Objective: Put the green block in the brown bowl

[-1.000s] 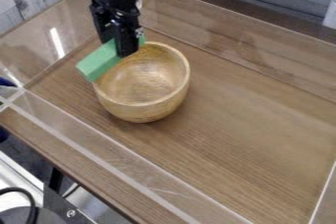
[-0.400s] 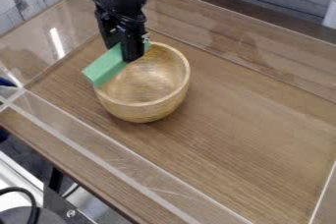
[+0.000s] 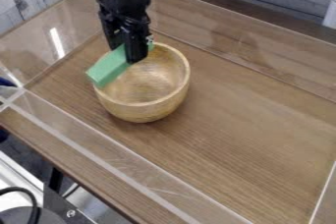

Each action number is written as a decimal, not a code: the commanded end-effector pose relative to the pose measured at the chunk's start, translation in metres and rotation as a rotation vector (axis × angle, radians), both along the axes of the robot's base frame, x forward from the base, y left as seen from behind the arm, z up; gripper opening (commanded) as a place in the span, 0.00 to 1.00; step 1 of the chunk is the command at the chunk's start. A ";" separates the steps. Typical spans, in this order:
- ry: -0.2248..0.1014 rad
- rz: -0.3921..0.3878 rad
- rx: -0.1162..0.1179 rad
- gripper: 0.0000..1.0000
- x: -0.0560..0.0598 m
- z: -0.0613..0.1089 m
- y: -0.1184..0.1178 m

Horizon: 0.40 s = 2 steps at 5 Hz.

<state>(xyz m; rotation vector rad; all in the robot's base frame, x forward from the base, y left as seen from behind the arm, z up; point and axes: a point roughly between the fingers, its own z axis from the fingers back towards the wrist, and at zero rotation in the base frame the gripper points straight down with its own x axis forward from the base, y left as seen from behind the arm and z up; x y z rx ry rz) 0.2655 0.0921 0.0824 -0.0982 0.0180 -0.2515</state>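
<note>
**Obs.:** Jaws (image 3: 133, 51) of the black arm are clamped on the upper end of the small flat bright-green rectangular block (image 3: 110, 68); no gap shows between fingers and block. They point straight down.

**Check:** Block position?

**Obs.:** It hangs tilted, lower end trailing toward 8 o'clock, over the rim of the round light-brown wooden bowl (image 3: 160, 105) at about 10 o'clock. Most of the block sits over the hollow; only the lower end reaches the rim. Cannot tell whether it touches the wall.

**Check:** Risks from here?

**Obs.:** Judgement: if released now, the low end could catch the thick rim and tip the block out onto the wood-grain counter (image 3: 237, 120). Descending now could push the block against the rim, twisting it in the grip or nudging the bowl.
</note>
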 end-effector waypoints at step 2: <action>-0.032 -0.012 0.011 0.00 0.006 0.004 -0.004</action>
